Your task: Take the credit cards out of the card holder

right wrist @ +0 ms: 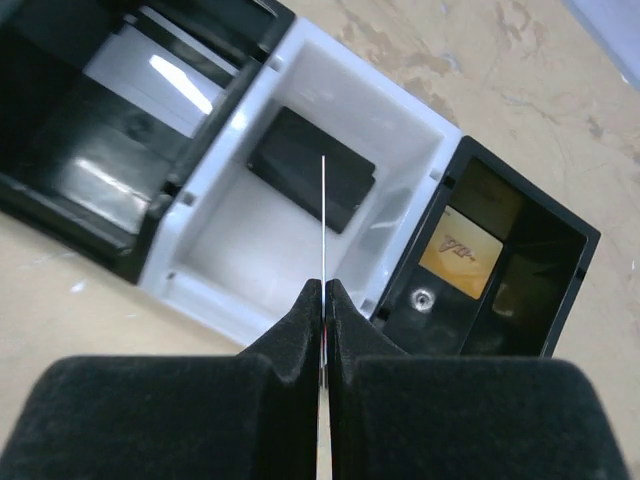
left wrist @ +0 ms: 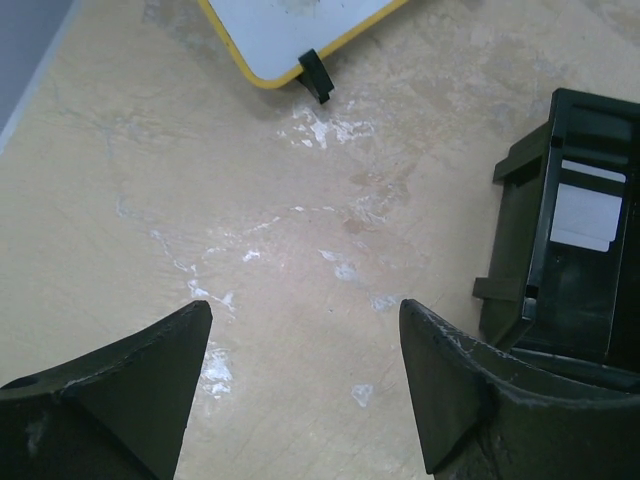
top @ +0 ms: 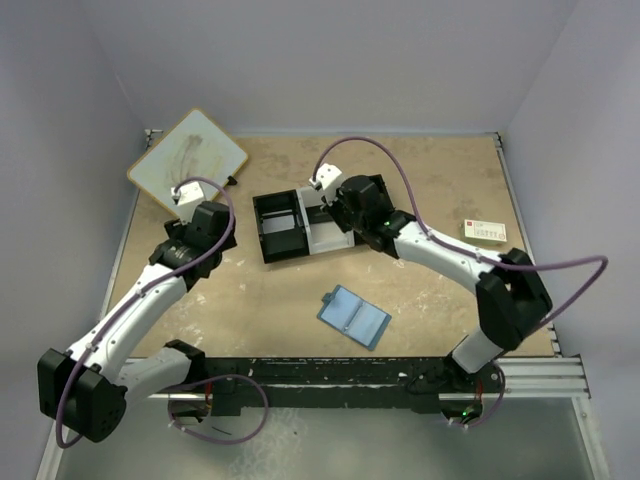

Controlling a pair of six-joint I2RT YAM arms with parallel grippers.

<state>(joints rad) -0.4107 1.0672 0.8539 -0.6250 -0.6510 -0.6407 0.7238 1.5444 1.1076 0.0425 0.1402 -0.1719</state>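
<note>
The blue card holder point(top: 353, 316) lies open and flat on the table at front centre, away from both grippers. My right gripper point(right wrist: 324, 285) is shut on a thin card point(right wrist: 324, 215) seen edge-on, held upright over the white middle compartment of the tray point(right wrist: 400, 110). In the top view the right gripper point(top: 330, 205) hovers over the tray point(top: 282, 243). My left gripper point(left wrist: 305, 305) is open and empty above bare table, left of the tray point(left wrist: 520, 250); it also shows in the top view point(top: 195, 205).
A black card point(right wrist: 300, 160) lies in the white compartment, a gold card point(right wrist: 460, 253) in the right black one, a pale card point(right wrist: 165, 75) in the left. A white box with print point(top: 484, 231) lies far right. A yellow-rimmed whiteboard point(top: 188, 160) sits back left.
</note>
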